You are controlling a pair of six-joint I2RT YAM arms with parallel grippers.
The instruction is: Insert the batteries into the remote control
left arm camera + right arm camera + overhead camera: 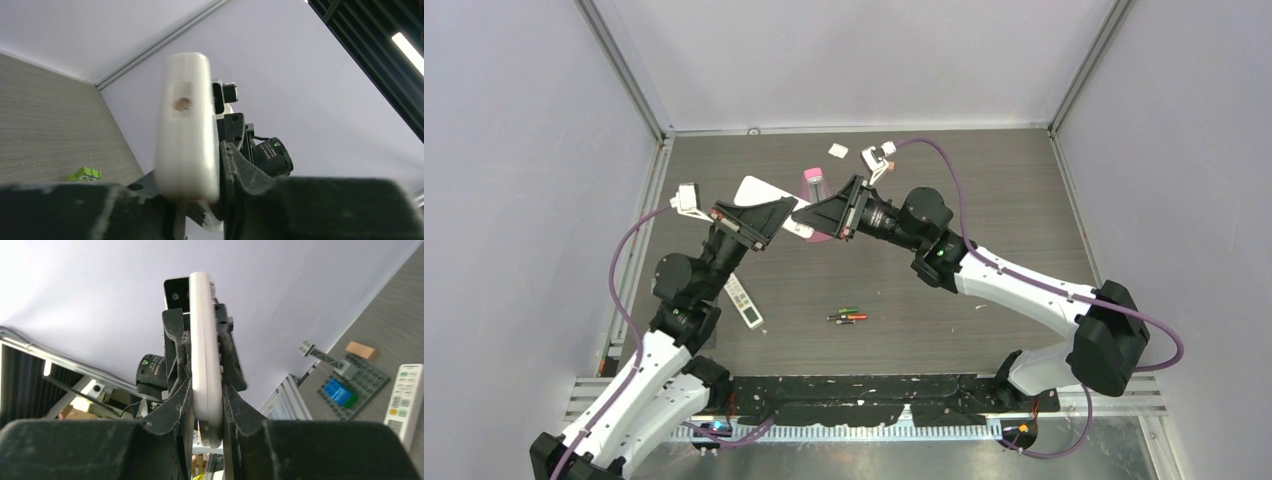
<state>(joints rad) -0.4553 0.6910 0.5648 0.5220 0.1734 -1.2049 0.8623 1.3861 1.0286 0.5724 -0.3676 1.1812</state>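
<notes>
Batteries (848,316) are seen lying on the table (1004,190), well apart from the left gripper (790,208) and right gripper (802,216), both clamped on the white remote (760,191) held above it.

Remote control (762,192) between left end effector (789,208) and right end effector (809,218), toward the back of the surface (1004,190). Batteries (848,316) lie in front of it; smaller remote (744,301) left of them.
</notes>
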